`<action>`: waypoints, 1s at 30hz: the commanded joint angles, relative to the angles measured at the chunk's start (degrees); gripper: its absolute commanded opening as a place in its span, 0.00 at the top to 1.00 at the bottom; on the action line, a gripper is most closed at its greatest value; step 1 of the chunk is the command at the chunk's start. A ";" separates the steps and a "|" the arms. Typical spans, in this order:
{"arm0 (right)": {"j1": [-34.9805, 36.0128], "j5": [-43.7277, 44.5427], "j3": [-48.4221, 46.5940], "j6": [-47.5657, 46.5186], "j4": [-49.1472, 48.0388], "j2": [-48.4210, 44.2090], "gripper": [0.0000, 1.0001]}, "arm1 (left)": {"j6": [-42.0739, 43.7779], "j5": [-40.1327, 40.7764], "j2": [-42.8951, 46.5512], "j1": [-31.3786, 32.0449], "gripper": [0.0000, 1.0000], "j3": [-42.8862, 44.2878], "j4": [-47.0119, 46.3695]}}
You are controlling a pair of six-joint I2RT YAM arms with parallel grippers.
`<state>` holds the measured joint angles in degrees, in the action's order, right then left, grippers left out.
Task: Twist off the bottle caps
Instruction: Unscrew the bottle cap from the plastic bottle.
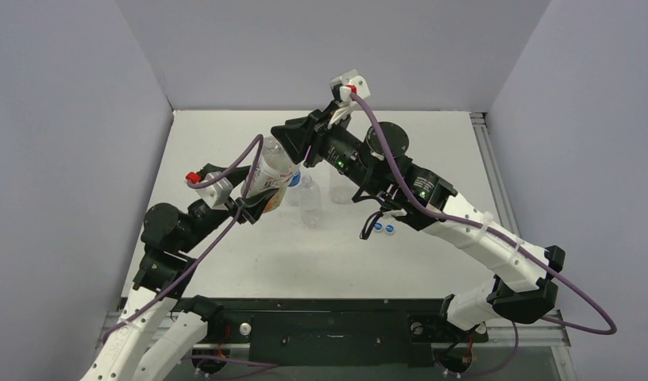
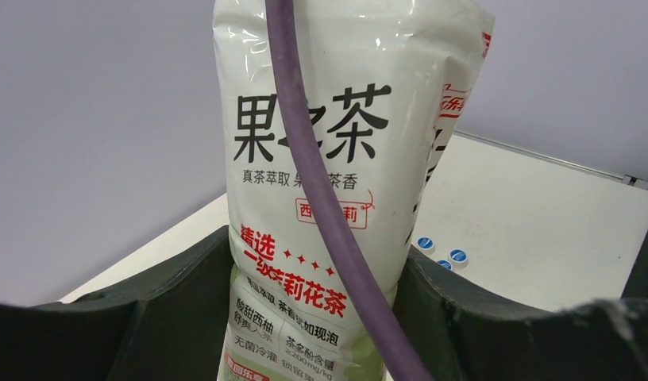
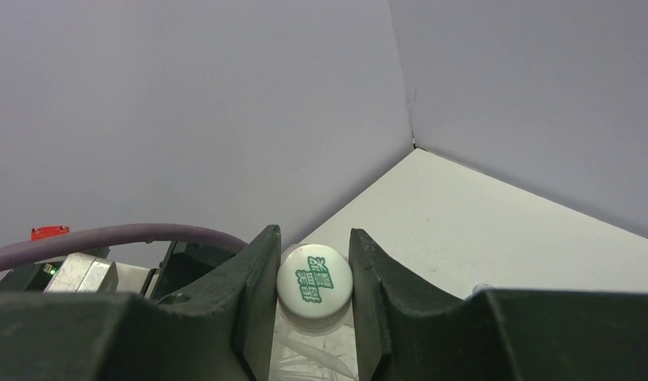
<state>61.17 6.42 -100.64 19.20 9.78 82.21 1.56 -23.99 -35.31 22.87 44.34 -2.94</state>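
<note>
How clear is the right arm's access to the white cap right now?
Yes, probably: the right gripper has a finger on each side of the white cap, seemingly touching it, with nothing between. The left gripper grips the tea bottle lower on its body, clear of the cap.

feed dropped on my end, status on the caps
Left gripper shut on tea bottle, tilted. Right gripper shut on its white cap. Blue caps lie off on table. Nothing blocking.

Grips tea bottle (image 2: 368,198) in left gripper (image 2: 313,333), forearm raised; pinches white cap (image 3: 314,287) in right gripper (image 3: 313,268), arm stretched leftward.
</note>
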 commanded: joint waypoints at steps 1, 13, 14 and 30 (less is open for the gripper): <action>-0.96 -5.75 0.42 -3.33 -5.43 -3.04 1.00 | -3.85 3.03 0.64 -0.11 1.00 0.97 1.24; -8.31 -54.48 3.79 0.43 -17.31 -6.86 1.00 | -25.90 -25.17 0.44 -0.11 1.00 3.42 -7.42; -8.64 -55.98 3.52 1.66 -18.06 -6.55 1.00 | -26.83 -26.82 0.21 -0.07 1.00 3.77 -7.56; -10.33 -67.14 6.98 12.26 -27.53 -4.95 0.91 | -28.53 -28.43 -2.63 -0.11 1.00 5.17 -7.71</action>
<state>50.96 -56.51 -93.71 28.45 -14.24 77.93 -25.96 -54.33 -36.16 22.96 47.22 -10.79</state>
